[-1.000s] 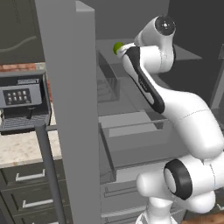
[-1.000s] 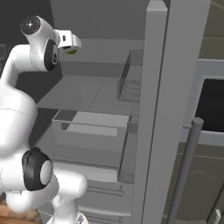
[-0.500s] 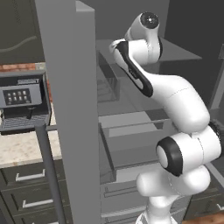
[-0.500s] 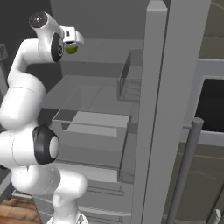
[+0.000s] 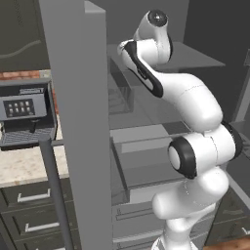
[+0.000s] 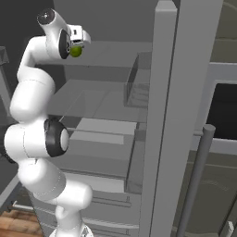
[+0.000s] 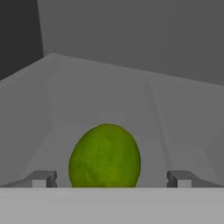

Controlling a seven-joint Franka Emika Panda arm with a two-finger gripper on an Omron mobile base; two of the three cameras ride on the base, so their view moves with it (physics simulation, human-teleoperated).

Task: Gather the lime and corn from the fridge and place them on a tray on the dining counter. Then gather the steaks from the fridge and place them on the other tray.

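END EFFECTOR (image 7: 111,178): fingers spread wide, pinching nothing, set at 3 and 9 o'clock to bracket the target | LIME (image 7: 105,156): resting on upper shelf (image 7: 109,100) of fridge (image 6: 176,92), centred between fingers | STEP: pre-grasp, judged.

The lime (image 7: 105,156) lies on a fridge (image 6: 171,92) shelf, between the gripper (image 7: 112,178) fingers (clear gaps either side)

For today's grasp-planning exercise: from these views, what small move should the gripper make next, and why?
Probably close on the lime. It sits centred between the open gripper's fingertips on the fridge shelf, with gaps on both sides, so nothing is gripped yet.
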